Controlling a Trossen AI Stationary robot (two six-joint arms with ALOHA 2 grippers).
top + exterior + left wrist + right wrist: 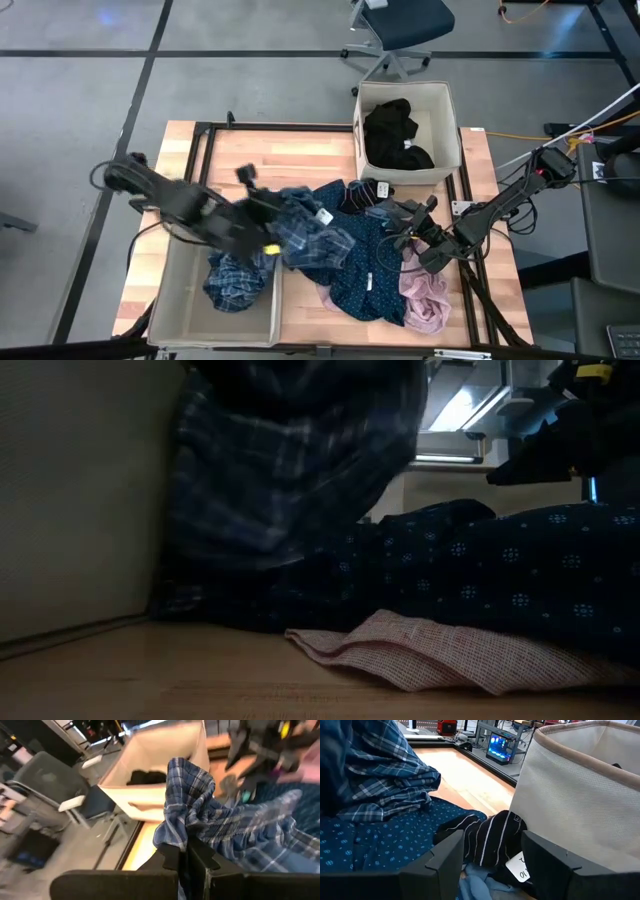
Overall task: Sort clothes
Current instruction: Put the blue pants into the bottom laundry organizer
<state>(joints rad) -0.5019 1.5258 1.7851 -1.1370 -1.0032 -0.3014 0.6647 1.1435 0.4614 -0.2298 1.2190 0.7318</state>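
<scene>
We look down on a pale wooden surface [300, 150] standing on a grey floor, with an office chair [400, 30] beyond its far edge. A beige box [440, 130] sits at the far side with black clothes [400, 135] inside, and a second beige box [175, 300] sits at the near left corner.

The left hand [262, 235] is clenched on the blue plaid shirt [305, 235], which hangs bunched from its fingers [200, 857] and trails down over the navy dotted garment beside the near box.

The right hand [405, 240] hovers with its jaws apart and holds nothing. Just ahead of it lies the striped black garment [487, 840], close against the far box. The navy dotted garment [365, 275] spreads beside and under this hand, and the pink garment [425, 295] lies just on its near side.
</scene>
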